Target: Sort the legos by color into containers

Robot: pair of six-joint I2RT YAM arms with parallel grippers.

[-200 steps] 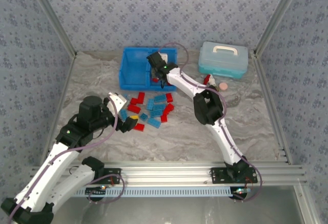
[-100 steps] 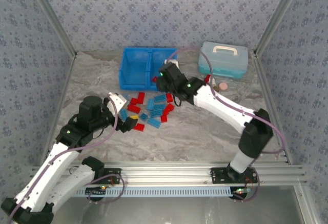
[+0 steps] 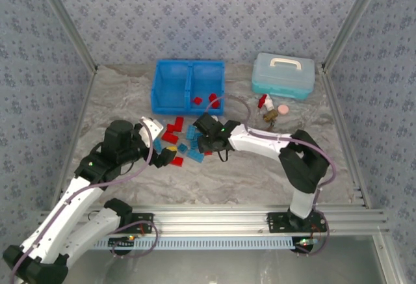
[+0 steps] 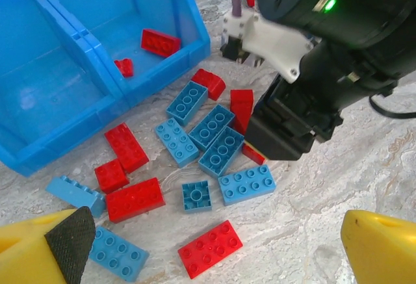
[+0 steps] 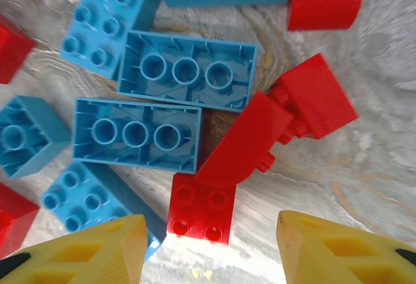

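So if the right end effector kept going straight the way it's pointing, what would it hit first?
Probably the small red square lego, which sits in line with the gap of the open right end effector, next to a sloped red lego. How near it is I cannot tell.

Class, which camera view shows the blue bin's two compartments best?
The left wrist view: the bin sits close, both compartments visible, two red legos in one. The top external view shows the bin whole but small.

Marbled grey table (image 3: pixel 227 180) enclosed by blue floral-patterned walls (image 3: pixel 195 11).
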